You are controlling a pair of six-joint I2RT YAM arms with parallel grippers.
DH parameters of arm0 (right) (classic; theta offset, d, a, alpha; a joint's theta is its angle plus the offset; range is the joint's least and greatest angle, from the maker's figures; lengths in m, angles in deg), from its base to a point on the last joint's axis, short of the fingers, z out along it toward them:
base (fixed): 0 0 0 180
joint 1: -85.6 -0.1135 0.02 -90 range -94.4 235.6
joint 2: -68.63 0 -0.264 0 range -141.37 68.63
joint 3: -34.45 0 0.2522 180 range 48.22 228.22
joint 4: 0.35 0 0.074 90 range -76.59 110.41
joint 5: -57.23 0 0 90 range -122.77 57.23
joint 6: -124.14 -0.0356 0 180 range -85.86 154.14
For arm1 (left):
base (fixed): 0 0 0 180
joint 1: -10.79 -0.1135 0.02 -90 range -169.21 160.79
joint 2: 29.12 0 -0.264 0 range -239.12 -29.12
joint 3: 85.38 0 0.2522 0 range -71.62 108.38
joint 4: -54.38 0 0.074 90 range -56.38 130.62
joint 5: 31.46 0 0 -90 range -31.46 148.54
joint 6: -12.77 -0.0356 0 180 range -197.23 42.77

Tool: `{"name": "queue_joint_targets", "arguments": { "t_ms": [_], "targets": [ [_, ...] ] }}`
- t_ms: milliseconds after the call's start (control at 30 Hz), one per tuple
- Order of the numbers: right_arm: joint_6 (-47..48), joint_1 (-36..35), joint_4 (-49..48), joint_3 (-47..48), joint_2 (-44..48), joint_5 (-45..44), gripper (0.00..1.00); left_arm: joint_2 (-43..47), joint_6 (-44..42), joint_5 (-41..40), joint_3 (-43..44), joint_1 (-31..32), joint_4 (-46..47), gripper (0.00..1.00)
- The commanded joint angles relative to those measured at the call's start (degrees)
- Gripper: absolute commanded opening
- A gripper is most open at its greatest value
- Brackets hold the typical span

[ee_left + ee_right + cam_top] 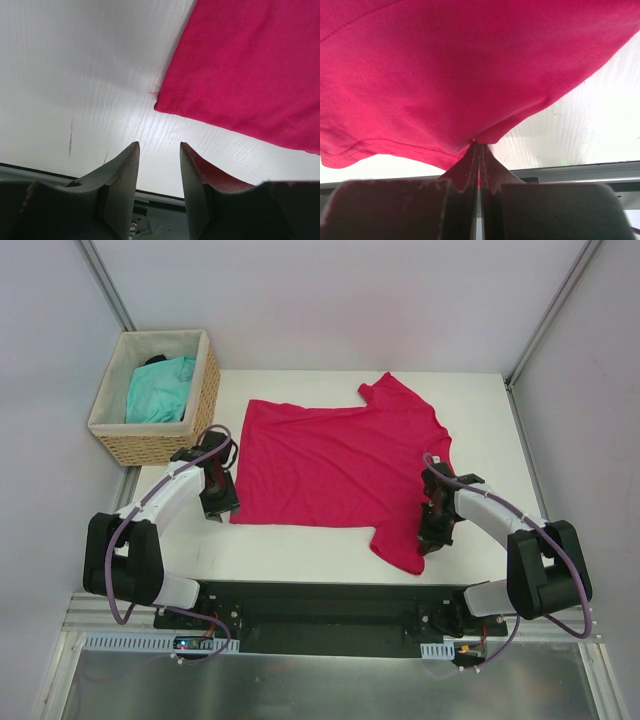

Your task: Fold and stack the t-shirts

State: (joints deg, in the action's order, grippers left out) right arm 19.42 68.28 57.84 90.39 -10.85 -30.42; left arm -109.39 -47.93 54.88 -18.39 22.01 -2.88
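The crimson-pink t-shirt [340, 465] lies spread flat on the white table [300, 545], with its neck to the right. My right gripper [432, 538] is at the shirt's near right sleeve. In the right wrist view it [479, 146] is shut on a pinch of the red cloth [445, 65], which bunches up at the fingertips. My left gripper [221, 508] sits just off the shirt's near left corner. Seen from the left wrist, it [160, 146] is open over bare table, and the hem corner [250, 65] lies a little ahead to its right. The turquoise t-shirt [160, 390] lies crumpled in the basket.
A woven wicker basket [206, 400] with a white liner stands at the table's far left corner, just behind my left arm. Grey walls close in the table at the back and sides. The black mounting rail [320, 605] runs along the near edge.
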Motion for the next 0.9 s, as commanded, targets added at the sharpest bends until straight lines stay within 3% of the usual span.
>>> {"name": "queue_joint_targets", "arguments": {
  "t_ms": [0, 867],
  "targets": [
    [0.8, -0.4, 2.6, 1.9, 0.1, -0.1, 0.01, -0.6, 1.2, -0.2, -0.8, 0.3, 1.5, 0.38],
    [2.5, -0.4, 5.2, 3.1, 0.8, -1.4, 0.01, -4.0, 0.5, 0.9, -2.4, 0.3, 5.8, 0.36]
  ]
}}
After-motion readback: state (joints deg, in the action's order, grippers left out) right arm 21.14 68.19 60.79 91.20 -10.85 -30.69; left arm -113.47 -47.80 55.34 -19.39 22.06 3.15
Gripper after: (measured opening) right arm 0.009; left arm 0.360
